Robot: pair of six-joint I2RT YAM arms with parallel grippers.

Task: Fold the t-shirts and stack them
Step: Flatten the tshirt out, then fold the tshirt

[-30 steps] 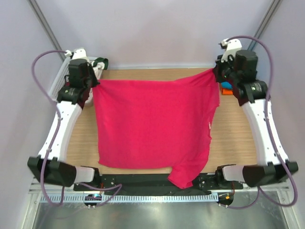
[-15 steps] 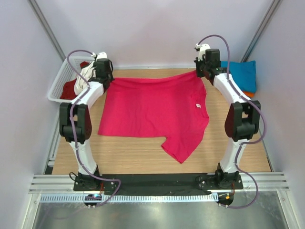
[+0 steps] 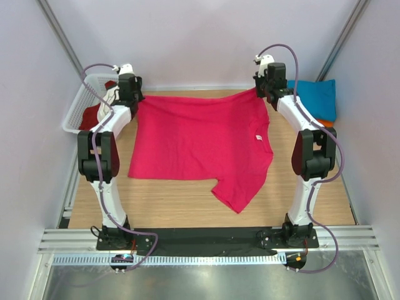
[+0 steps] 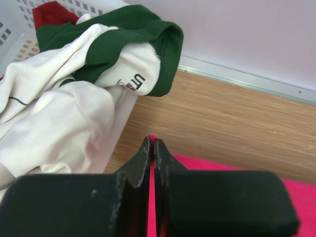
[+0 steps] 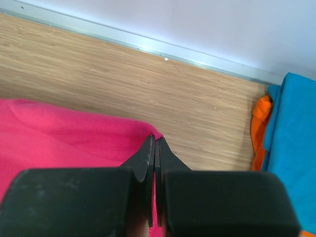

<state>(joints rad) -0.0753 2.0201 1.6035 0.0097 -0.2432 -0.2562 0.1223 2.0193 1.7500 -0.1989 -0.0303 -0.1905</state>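
Magenta t-shirt, hoisted a second ago, now is being spread flat mid-frame in the top view, with the left gripper and right gripper at its far corners. In the left wrist view the fingers are pinched tight on a shirt corner at lower centre. The right wrist view shows the same at the other corner, so spreading looks unfinished and folding can't start yet.

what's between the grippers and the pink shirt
Nothing visible: the left gripper and right gripper are each shut on a far corner of the pink shirt, which is being spread on the table.
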